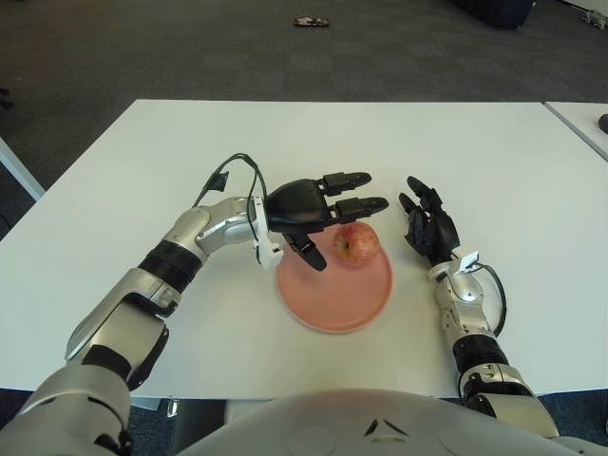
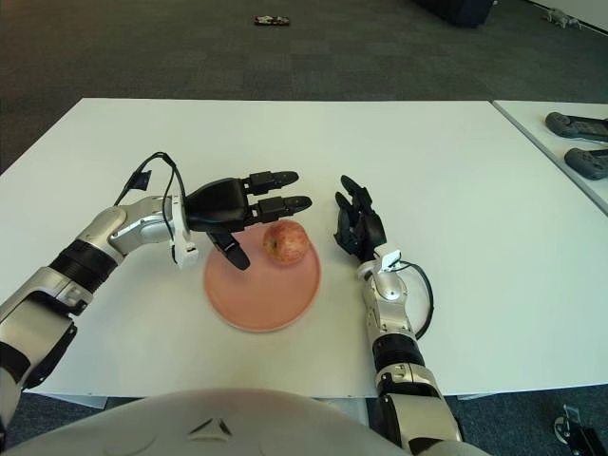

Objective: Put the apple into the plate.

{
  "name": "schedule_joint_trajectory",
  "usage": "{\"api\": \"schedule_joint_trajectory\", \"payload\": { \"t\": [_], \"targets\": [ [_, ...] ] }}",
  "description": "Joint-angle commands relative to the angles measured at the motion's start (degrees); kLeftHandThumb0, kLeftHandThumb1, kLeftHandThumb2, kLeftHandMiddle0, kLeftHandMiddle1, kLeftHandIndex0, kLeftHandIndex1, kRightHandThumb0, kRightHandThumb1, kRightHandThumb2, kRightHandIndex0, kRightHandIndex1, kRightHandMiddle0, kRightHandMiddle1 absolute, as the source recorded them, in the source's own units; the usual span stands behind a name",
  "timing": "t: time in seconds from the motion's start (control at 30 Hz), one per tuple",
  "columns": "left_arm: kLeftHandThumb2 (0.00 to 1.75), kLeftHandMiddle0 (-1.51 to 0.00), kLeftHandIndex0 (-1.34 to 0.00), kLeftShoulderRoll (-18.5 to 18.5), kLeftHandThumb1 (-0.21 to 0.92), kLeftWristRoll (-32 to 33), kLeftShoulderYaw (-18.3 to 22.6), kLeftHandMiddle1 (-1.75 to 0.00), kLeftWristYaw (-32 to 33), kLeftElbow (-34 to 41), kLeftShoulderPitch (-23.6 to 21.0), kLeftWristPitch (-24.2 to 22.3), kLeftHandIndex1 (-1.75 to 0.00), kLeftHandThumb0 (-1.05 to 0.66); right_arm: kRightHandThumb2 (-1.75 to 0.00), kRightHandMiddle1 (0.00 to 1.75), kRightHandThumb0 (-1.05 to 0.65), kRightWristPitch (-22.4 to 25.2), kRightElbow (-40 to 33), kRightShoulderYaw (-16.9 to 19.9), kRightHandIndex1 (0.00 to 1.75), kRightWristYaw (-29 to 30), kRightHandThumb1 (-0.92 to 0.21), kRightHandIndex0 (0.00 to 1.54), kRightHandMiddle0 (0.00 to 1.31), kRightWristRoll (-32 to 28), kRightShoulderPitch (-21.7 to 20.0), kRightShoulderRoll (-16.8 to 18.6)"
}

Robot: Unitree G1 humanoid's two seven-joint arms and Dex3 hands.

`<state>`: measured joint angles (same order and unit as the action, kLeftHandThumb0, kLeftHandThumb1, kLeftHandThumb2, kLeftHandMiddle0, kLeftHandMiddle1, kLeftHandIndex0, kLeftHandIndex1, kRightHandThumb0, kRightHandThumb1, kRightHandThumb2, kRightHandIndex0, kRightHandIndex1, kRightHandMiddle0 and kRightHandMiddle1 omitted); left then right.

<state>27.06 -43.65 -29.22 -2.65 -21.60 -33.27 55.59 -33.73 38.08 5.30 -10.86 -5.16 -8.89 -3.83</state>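
Apple (image 1: 356,244) near plate (image 1: 334,302) far rim, left hand (image 1: 313,214) open beside.

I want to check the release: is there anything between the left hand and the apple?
No. In both eye views only bare pink plate shows between the open left hand and the apple.

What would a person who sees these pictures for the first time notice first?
First, the red apple sitting on the far part of the pink plate, near the middle of the white table. Next, the black left hand just left of the apple, its fingers spread around it without gripping. The right hand shows just right of the plate, fingers open.
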Motion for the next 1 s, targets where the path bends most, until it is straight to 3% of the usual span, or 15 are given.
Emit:
{"api": "schedule_joint_trajectory", "payload": {
  "t": [0.0,0.27,0.47,0.67,0.87,0.97],
  "targets": [
    [0.51,0.00,0.00,0.21,0.92,-0.28,0.92,0.00,0.69,-0.17,0.11,-0.34,0.00,-1.05,-0.83,0.46,-0.69,1.82,4.00,0.19,0.00,0.30,-0.92,0.23,0.00,0.12,4.26,0.57],
    [0.52,0.00,0.00,-0.48,0.92,0.85,1.91,0.00,1.98,-2.01,-0.04,-0.62,0.00,-1.05,-0.77,0.42,-0.68,2.17,5.87,1.33,0.00,0.32,-0.92,0.20,0.00,-1.27,3.39,1.39],
    [0.48,0.00,0.00,-1.89,0.92,2.84,5.23,0.00,5.80,-5.74,-0.83,-1.89,0.00,-1.05,-0.72,0.47,-0.65,1.21,6.34,1.82,0.02,-0.24,-0.92,0.22,0.00,-1.95,2.81,1.88],
    [0.58,0.00,0.00,-4.24,0.92,14.03,10.19,0.00,5.41,-8.58,1.10,-2.98,0.00,-1.05,-0.70,0.52,-0.62,1.94,6.05,2.13,0.02,-1.02,-0.92,0.24,0.00,-2.22,2.66,2.10],
    [0.74,0.00,0.00,-7.05,0.92,30.40,12.98,0.00,-1.66,-8.43,4.40,-6.26,0.00,-0.99,-0.68,0.49,-0.60,2.83,6.05,2.46,0.02,-1.37,-0.92,0.24,0.00,-2.42,2.58,2.23],
    [0.81,0.00,0.00,-9.18,0.92,35.47,15.03,0.00,-2.25,-10.61,5.06,-4.93,0.00,-0.94,-0.67,0.48,-0.59,3.05,5.76,2.46,0.01,-1.62,-0.92,0.24,0.00,-2.53,2.73,2.28]
  ]
}}
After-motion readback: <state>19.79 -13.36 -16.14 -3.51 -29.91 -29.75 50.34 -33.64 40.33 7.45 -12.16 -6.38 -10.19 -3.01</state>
